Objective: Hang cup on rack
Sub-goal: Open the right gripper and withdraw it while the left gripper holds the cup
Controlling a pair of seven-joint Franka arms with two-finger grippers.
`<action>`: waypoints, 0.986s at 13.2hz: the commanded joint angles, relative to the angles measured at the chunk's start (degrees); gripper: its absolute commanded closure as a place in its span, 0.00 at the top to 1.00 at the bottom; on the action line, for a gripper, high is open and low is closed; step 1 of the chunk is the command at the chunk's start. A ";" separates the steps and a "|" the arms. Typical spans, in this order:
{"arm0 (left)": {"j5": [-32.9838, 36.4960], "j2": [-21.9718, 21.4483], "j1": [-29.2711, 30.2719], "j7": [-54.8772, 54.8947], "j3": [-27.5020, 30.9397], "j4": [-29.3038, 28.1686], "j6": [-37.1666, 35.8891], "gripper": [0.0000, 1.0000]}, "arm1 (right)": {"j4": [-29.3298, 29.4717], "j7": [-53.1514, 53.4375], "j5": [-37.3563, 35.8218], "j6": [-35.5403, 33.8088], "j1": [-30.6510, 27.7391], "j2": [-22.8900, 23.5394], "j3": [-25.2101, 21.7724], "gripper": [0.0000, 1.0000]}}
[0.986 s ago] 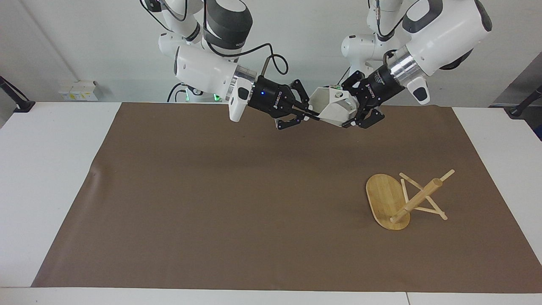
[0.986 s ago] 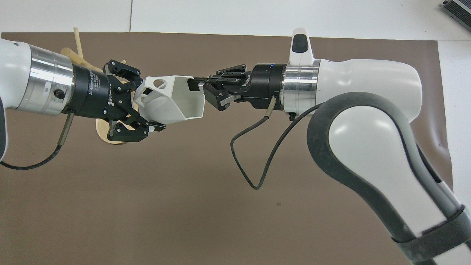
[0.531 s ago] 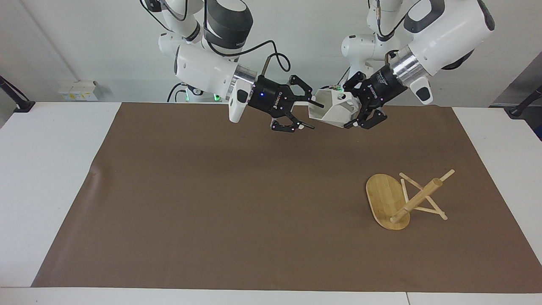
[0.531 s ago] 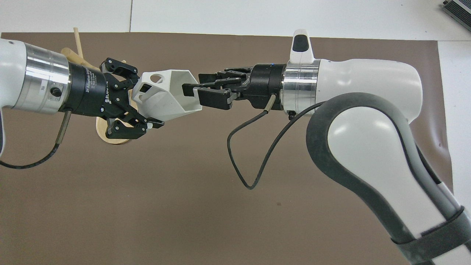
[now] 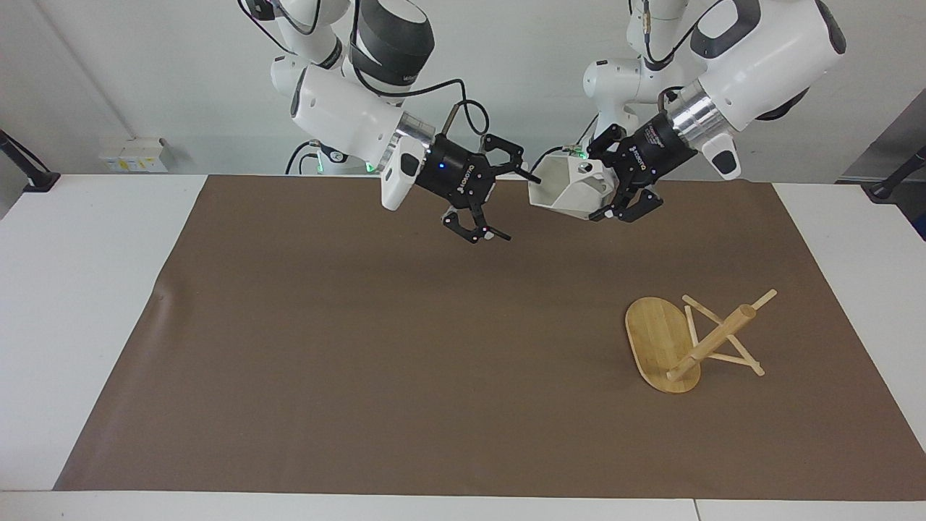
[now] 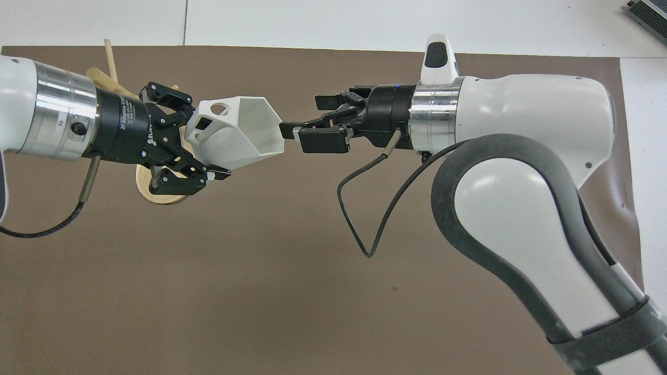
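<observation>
The white faceted cup [image 5: 563,194] hangs in the air over the mat's robot-side edge, its mouth turned toward the right arm. My left gripper [image 5: 602,184] is shut on its handle end; the same gripper [image 6: 200,138] and cup [image 6: 245,136] show in the overhead view. My right gripper [image 5: 519,208] stands open just clear of the cup's rim, with nothing between its fingers, also seen as the right gripper [image 6: 305,117] from overhead. The bamboo rack [image 5: 673,340] stands upright on the mat toward the left arm's end, its post rising straight up off the mat.
A brown mat [image 5: 362,362] covers most of the white table [image 5: 72,289]. From overhead the left gripper covers most of the rack [image 6: 156,190]. A black cable [image 6: 365,219] loops below the right wrist.
My right gripper has opened, let go of the cup's rim and drawn back toward its own end. The left gripper keeps hold of the cup, which has tilted slightly.
</observation>
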 commanded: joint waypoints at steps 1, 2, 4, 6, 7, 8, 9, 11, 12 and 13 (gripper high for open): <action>1.71 -2.75 0.55 -4.14 0.40 -4.57 4.12 0.00 | -0.55 1.48 -7.15 0.16 -0.97 -0.46 -2.48 1.00; 2.67 -3.45 0.55 -5.12 0.40 -6.42 6.66 0.00 | -0.81 1.40 -9.71 0.07 -0.97 -0.54 -4.41 1.00; 2.86 -4.94 0.64 -6.35 0.40 -10.28 10.10 0.00 | -1.43 1.48 -12.01 -0.46 -1.06 -0.89 -7.84 1.00; 3.03 -6.35 0.73 -7.76 0.48 -13.71 13.08 0.00 | -2.75 1.48 -17.25 -0.72 -1.06 -1.42 -11.70 1.00; 3.47 -6.97 0.73 -10.29 0.48 -15.56 15.89 0.00 | -2.84 1.48 -21.47 -1.16 -1.06 -1.42 -13.20 1.00; 4.78 -7.58 0.73 -13.10 0.48 -17.58 18.87 0.00 | -3.01 2.09 -25.86 -2.21 -1.06 -1.51 -14.61 1.00; 5.31 -8.28 0.90 -15.56 0.48 -19.69 21.43 0.00 | -3.10 4.71 -30.69 -3.70 -1.06 -1.51 -16.10 1.00; 5.41 -9.34 2.13 -19.09 0.40 -22.42 24.60 0.00 | -2.84 12.17 -39.58 -7.30 -1.06 -1.51 -17.95 1.00; 5.41 -9.43 3.18 -21.28 0.40 -23.13 25.66 0.00 | -2.84 14.73 -42.14 -9.06 -1.06 -1.69 -18.48 1.00; 5.41 -9.78 3.97 -22.78 0.40 -23.83 26.45 0.00 | -2.84 17.37 -43.99 -11.68 -1.06 -1.95 -19.10 1.00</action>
